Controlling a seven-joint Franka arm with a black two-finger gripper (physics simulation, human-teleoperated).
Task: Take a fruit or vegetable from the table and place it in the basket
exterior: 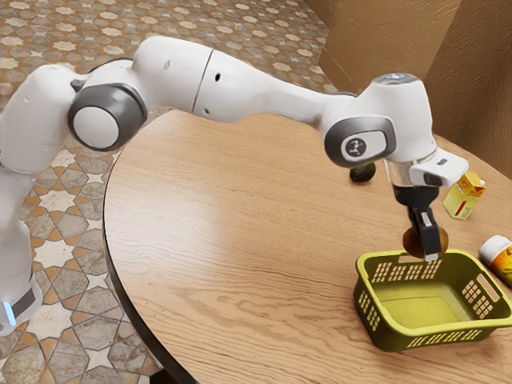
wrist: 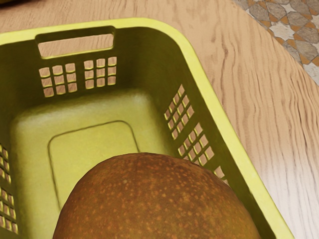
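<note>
One brown fruit, half hidden behind our near finger, is clamped in our hand near the basket's rim, its underside cut off in our wrist view.

The green basket looks like smooth plastic, the tabletop (swirly-grained) like wood.

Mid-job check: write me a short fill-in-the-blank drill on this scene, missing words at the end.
The claw is shut on a round fruit whose color is ____.
The number of things lying in the basket is ____.
The carton stands upright, while the white-capped bottle lies on its ____.

Missing words: brown; zero; side.
</note>
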